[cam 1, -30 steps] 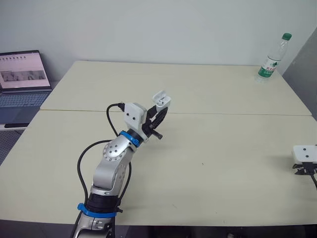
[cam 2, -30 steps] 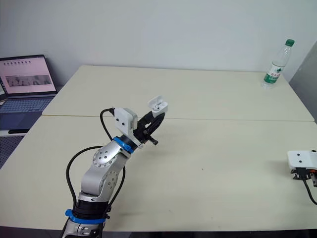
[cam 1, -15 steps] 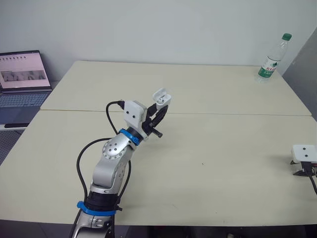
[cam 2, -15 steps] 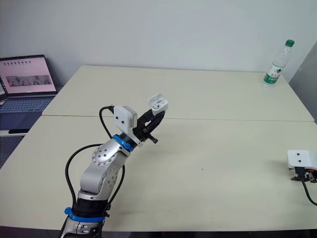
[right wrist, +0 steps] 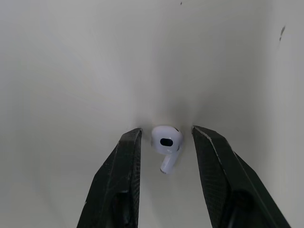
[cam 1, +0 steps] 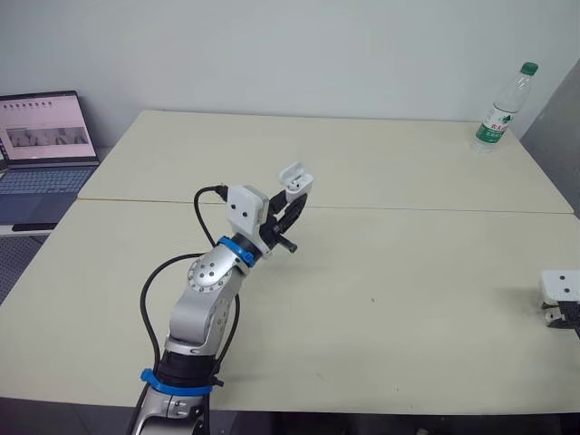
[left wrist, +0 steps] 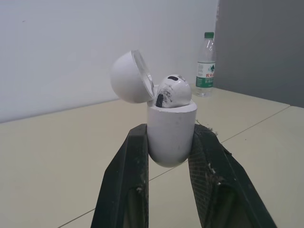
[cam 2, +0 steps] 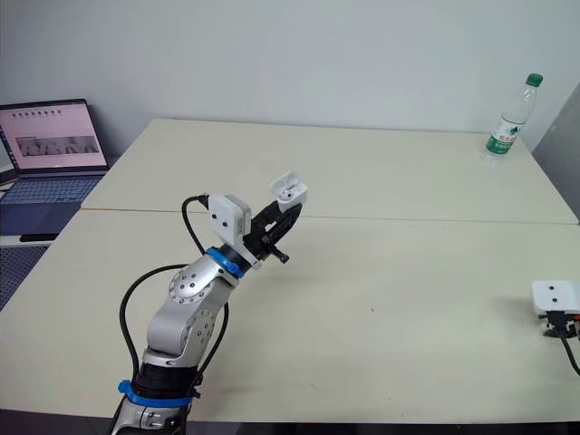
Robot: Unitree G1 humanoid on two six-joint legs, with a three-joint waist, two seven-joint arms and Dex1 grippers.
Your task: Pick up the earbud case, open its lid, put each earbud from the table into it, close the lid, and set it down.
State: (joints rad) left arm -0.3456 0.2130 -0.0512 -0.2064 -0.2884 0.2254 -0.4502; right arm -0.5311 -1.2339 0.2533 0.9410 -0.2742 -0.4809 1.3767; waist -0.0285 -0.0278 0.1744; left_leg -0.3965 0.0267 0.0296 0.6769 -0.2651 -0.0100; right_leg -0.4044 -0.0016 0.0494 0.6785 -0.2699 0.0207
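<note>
Across the cream worktop (cam 1: 408, 272) a seam joins two slabs beneath a pale wall; a laptop (cam 1: 41, 145) sits off its left side, a water bottle (cam 1: 501, 107) at its far right corner. The left gripper (cam 1: 295, 201) has its jaws clamped on the earbud case (left wrist: 171, 142), held aloft with the lid open and a seated earbud (left wrist: 172, 90) inside. The right gripper (right wrist: 166, 132), cut off at the head views' edge, has jaws part open astride a loose earbud (right wrist: 166, 140) on the worktop.

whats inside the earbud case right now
One earbud sits in the open earbud case, its head above the rim. The stem and any second slot are hidden by the case wall.
</note>
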